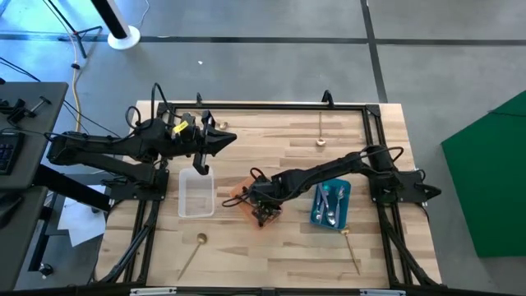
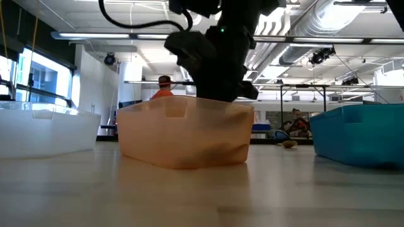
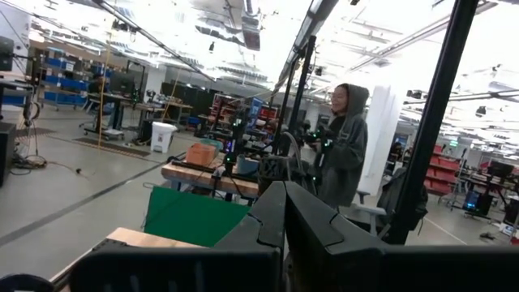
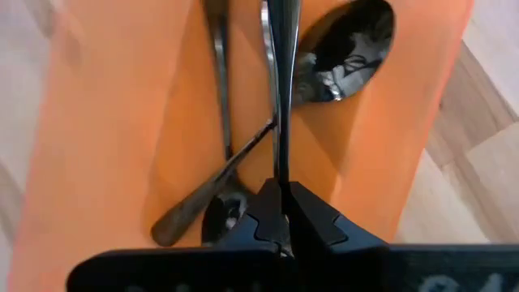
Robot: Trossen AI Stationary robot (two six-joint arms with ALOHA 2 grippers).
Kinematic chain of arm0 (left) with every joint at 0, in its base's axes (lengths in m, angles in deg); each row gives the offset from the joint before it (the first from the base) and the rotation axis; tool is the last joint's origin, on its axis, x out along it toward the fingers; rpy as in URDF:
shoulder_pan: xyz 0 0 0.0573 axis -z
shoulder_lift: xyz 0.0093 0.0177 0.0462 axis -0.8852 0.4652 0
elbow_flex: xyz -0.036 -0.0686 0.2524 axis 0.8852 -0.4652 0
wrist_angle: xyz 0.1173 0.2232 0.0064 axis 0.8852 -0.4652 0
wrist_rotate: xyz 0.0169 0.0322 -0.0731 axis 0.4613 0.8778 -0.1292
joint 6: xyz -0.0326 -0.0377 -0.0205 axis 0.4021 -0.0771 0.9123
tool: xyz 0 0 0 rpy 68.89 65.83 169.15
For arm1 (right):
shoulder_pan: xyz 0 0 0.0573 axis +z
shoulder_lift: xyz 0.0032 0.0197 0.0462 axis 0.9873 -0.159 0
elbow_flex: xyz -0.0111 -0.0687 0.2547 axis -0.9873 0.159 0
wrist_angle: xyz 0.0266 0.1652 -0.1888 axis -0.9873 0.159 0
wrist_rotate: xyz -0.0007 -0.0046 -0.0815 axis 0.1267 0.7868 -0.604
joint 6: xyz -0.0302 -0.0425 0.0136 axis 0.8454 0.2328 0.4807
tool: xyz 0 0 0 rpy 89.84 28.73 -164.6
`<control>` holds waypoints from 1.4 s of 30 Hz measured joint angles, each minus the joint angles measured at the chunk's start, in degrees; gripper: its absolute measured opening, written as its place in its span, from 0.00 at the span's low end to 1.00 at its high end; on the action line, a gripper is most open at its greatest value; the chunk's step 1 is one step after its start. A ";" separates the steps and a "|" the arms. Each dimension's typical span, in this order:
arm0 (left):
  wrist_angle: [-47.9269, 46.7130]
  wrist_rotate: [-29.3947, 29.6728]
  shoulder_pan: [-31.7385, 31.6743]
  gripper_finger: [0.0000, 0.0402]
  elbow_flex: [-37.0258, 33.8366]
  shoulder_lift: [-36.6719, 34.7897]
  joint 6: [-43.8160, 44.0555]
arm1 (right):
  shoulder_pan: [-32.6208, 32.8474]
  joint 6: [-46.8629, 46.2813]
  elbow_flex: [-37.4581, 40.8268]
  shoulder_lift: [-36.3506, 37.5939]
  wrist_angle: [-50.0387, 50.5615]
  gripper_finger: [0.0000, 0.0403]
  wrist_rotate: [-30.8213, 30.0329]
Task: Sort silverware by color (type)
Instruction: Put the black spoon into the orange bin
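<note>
My right gripper (image 4: 282,191) is over the orange tray (image 1: 240,196), shut on a slim dark spoon (image 4: 280,97). Two more dark spoons lie in that tray: one has its shiny bowl (image 4: 349,45) at the far end, the other (image 4: 217,89) lies beside it. In the low view the gripper (image 2: 214,57) reaches down into the orange tray (image 2: 183,135). Silver spoons (image 1: 330,204) lie in the blue tray (image 1: 316,215). My left gripper (image 1: 228,137) is shut, holds nothing, and hovers above the table's far left. My right gripper pinches the dark spoon's thin handle (image 4: 280,166) between its two fingers. The fingers come from above, slanting down, and the handle runs straight on from them. The spoon reaches over the orange tray's floor; its far end is out of the picture.
A clear tray (image 1: 197,193) stands left of the orange one. Gold spoons lie loose on the wooden table: one at the far side (image 1: 320,131), one at the near left (image 1: 194,248), one near the blue tray's front (image 1: 349,245). A person (image 3: 345,138) stands beyond the table.
</note>
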 joint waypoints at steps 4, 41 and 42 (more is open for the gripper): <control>-0.01 0.00 0.00 0.00 0.00 0.00 0.00 | -0.77 0.39 1.90 -0.02 -1.61 0.00 0.41; -0.45 0.02 -0.01 0.00 0.00 0.00 -0.07 | -1.12 -0.65 6.50 0.09 -6.72 0.00 0.89; -0.44 0.02 0.00 0.00 0.00 0.00 -0.06 | -1.12 -1.27 6.50 0.09 -6.72 0.00 0.89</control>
